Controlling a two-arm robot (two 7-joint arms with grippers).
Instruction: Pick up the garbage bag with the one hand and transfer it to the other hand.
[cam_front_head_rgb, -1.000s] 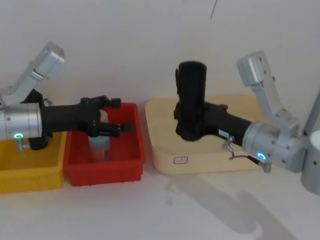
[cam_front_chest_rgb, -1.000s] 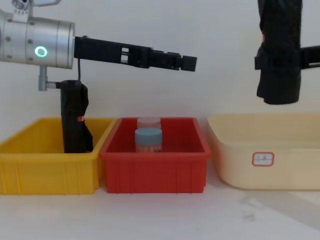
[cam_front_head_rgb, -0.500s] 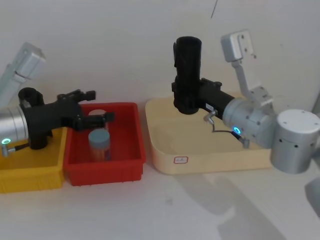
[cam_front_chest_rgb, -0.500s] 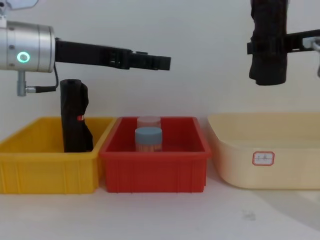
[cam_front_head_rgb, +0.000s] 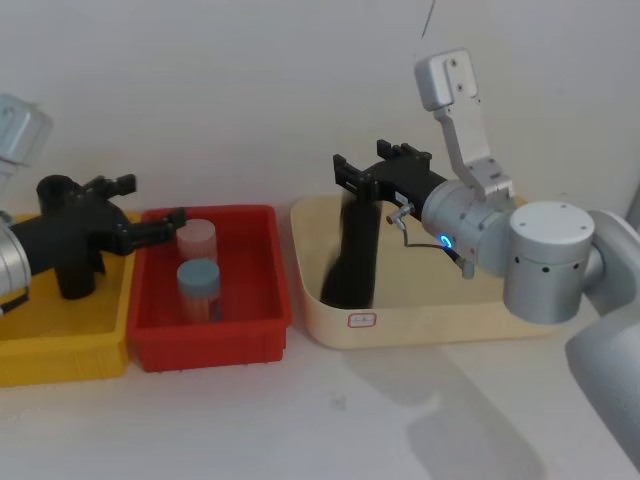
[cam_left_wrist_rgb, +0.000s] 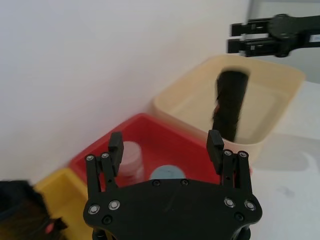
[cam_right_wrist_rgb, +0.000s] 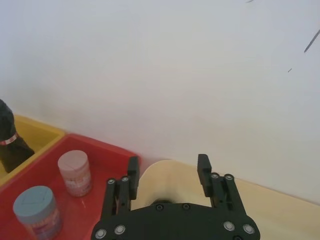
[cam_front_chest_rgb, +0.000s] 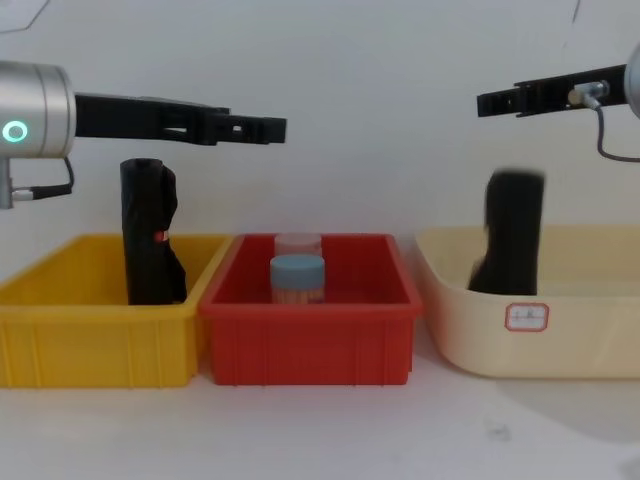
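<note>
We see the garbage bag (cam_front_head_rgb: 355, 250) standing near-upright in the cream tub (cam_front_head_rgb: 430, 322) by the worktop's right edge — just beneath the right gripper (cam_front_head_rgb: 342, 173), jaws wide, empty. The left gripper (cam_front_head_rgb: 150, 198), jaws wide too, hovers well apart — the right looks nearer.

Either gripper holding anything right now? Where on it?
Nothing is held. The right gripper is open above the cream bin, and the garbage bag sits free inside it. The left gripper is open too, by the red bin.
</note>
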